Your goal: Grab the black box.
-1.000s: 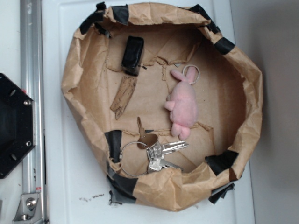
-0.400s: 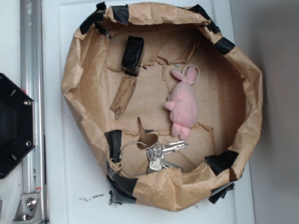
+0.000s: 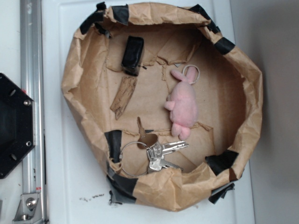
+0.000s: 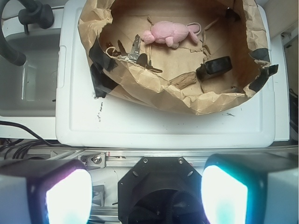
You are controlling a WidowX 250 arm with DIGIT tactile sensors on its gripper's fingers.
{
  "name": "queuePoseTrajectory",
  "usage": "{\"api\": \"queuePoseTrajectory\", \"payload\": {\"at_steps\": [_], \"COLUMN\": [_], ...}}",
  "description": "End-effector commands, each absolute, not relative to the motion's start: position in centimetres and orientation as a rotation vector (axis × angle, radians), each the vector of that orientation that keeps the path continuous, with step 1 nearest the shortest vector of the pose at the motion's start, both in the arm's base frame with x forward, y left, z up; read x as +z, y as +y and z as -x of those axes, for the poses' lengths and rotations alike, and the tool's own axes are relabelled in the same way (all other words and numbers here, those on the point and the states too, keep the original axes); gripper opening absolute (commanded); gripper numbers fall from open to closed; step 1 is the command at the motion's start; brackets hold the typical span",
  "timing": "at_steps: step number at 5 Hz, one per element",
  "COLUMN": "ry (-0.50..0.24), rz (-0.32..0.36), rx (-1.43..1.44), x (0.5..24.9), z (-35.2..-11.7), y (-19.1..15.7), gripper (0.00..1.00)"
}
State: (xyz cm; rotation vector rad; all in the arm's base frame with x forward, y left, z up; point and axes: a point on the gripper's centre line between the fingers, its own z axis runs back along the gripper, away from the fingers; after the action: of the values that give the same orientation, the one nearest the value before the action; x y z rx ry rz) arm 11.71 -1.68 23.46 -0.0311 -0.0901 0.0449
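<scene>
A white tabletop (image 3: 70,177) carries a crumpled brown paper nest (image 3: 163,189) whose raised rim is patched with black tape (image 3: 114,144). Inside the nest, the black box (image 3: 132,55) lies near the rim on the side towards the tabletop's far edge in the exterior view, its long side running roughly from that rim towards the middle. In the wrist view the same black box (image 4: 216,66) sits against the nest's near right wall, in full view inside the paper rim. Just beside its inner end lies a small piece of wood (image 3: 124,95), a brown strip, apart from the box by a narrow gap. A pink plush bunny (image 3: 182,105) lies near the middle of the nest with a ring at its head end, well apart from the box. A bunch of keys (image 3: 161,154) on a metal ring rests near the rim opposite the box, close to a tape patch.

Beside the tabletop runs an aluminium rail (image 3: 30,93), and a black hexagonal plate (image 3: 14,126) with screws sits against it.

The claw (image 4: 145,193) shows only in the wrist view, its two fingers (image 4: 60,193) set wide apart with nothing between them, poised above the hexagonal plate and well away from the nest.
</scene>
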Motion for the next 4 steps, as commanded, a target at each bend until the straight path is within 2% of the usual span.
{"api": "queuePoseTrajectory", "payload": {"at_steps": [1,2,3,4], "ry": [-0.043,-0.092,-0.219,-0.217], "rz": [0.022,0.05,-0.027,-0.076], "rx": [0.387,0.58,0.826,1.073], "x": [19.7,16.9,16.1,14.9], "z": [-20.9,-23.0,-23.2,-22.6], "y": [-0.2,1.2,3.7,5.6], "gripper": [1.0,1.0,1.0,1.0]}}
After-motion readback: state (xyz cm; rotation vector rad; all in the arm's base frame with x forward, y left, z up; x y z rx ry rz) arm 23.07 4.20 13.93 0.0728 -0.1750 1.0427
